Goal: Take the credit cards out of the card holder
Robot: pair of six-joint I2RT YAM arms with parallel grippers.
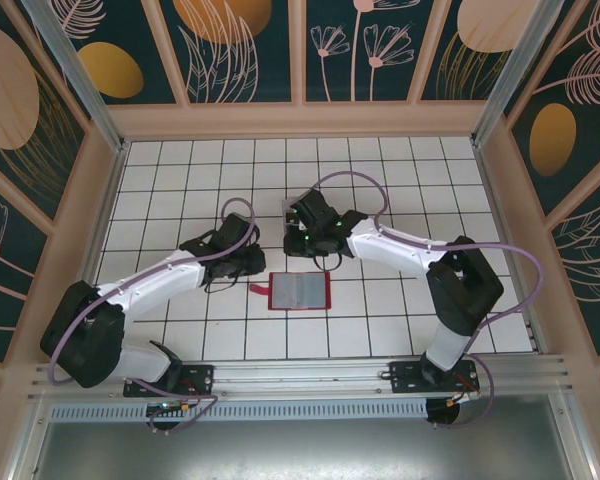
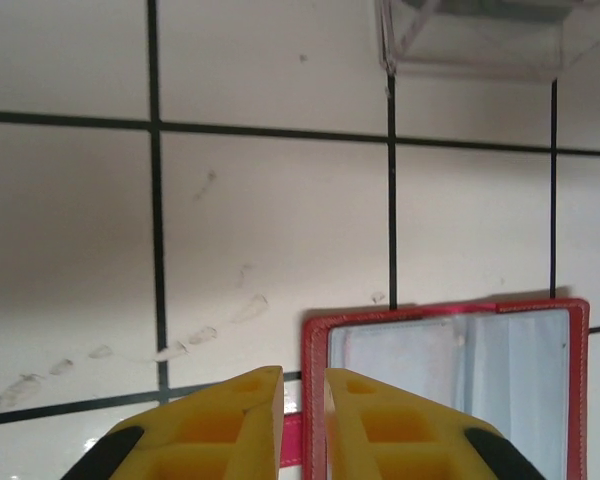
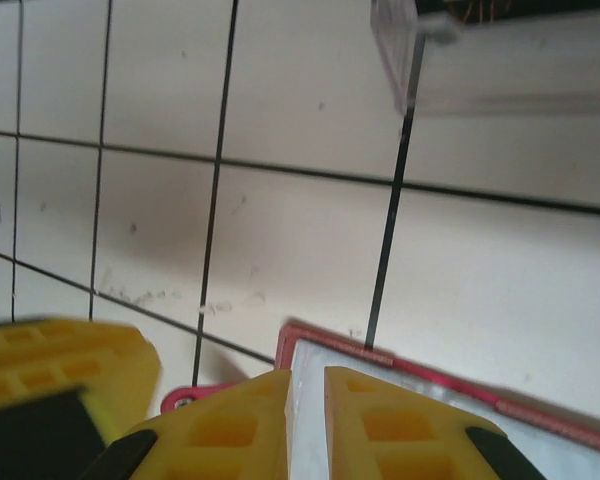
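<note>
The red card holder (image 1: 299,291) lies open and flat on the tiled floor, grey pockets up, its thin red tab (image 1: 256,289) pointing left. My left gripper (image 2: 303,400) is at its left edge, jaws nearly together, with the red rim (image 2: 316,350) running into the narrow gap. My right gripper (image 3: 308,400) is over the holder's far left corner (image 3: 290,340). Its jaws are close together above the pale grey pocket. The cards are hidden in the pockets. From above, both grippers (image 1: 252,264) (image 1: 325,260) flank the holder's far edge.
A small clear plastic box (image 1: 293,212) stands just beyond the holder, also at the top of the left wrist view (image 2: 480,40). A wooden frame walls in the white tiled floor (image 1: 430,180). The left gripper's yellow finger (image 3: 50,370) sits close beside the right gripper.
</note>
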